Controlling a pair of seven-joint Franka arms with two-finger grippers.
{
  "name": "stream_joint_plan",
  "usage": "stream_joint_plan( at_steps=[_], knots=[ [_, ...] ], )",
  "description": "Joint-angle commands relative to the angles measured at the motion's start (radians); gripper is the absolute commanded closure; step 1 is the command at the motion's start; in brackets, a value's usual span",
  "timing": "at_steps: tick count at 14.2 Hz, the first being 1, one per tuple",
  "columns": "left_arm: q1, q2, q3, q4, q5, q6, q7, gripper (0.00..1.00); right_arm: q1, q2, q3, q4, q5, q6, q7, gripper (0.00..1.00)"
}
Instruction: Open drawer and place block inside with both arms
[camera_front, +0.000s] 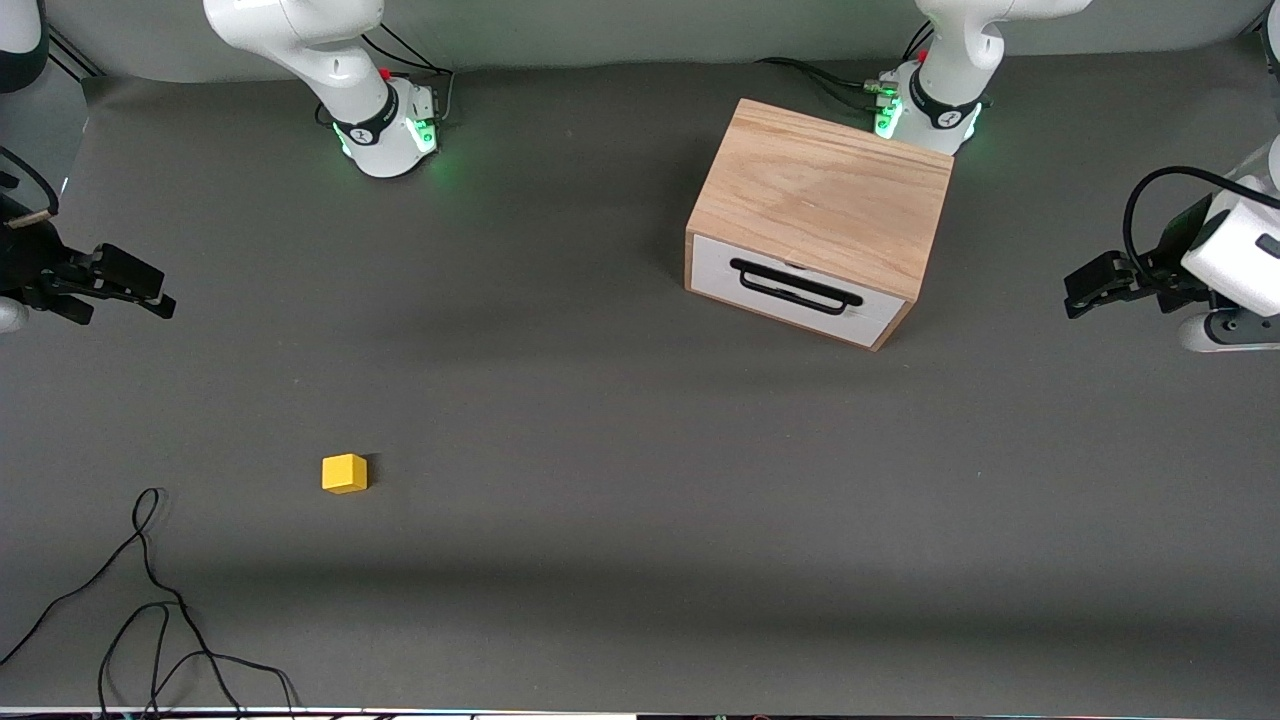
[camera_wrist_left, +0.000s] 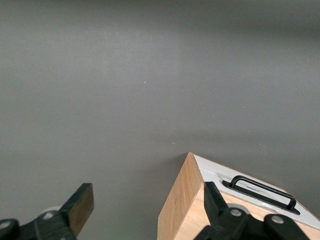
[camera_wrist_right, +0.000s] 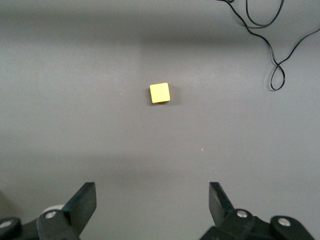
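Observation:
The light wooden cabinet (camera_front: 825, 195) stands near the left arm's base, its drawer (camera_front: 795, 290) pushed in, white front and black wire handle (camera_front: 795, 287) facing the front camera. The yellow block (camera_front: 344, 473) lies on the mat toward the right arm's end, nearer the front camera. My left gripper (camera_front: 1078, 290) hangs open and empty at the left arm's end of the table, beside the cabinet (camera_wrist_left: 200, 210). My right gripper (camera_front: 150, 290) is open and empty at the right arm's end. The right wrist view shows the block (camera_wrist_right: 159, 93) on the mat, well clear of the open fingers.
A loose black cable (camera_front: 150, 600) curls on the mat at the edge nearest the front camera, toward the right arm's end, close to the block; the same cable (camera_wrist_right: 272, 40) shows in the right wrist view. Grey mat (camera_front: 640, 480) covers the table.

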Motion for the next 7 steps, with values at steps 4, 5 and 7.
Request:
stream_joint_plan(
  at_steps=[4, 5, 7],
  knots=[
    [-0.099, 0.014, -0.006, -0.028, -0.012, -0.008, -0.389, 0.0, -0.006, 0.006, 0.009, 0.005, -0.02, -0.009, 0.023, 0.0],
    [-0.116, 0.026, -0.006, -0.029, -0.012, -0.01, -0.436, 0.01, -0.006, 0.007, 0.01, 0.005, -0.022, -0.009, 0.023, 0.0],
    [-0.164, 0.066, -0.006, -0.028, -0.013, -0.005, -0.635, 0.0, -0.009, 0.007, 0.01, 0.005, -0.022, -0.009, 0.021, 0.0]
  ],
)
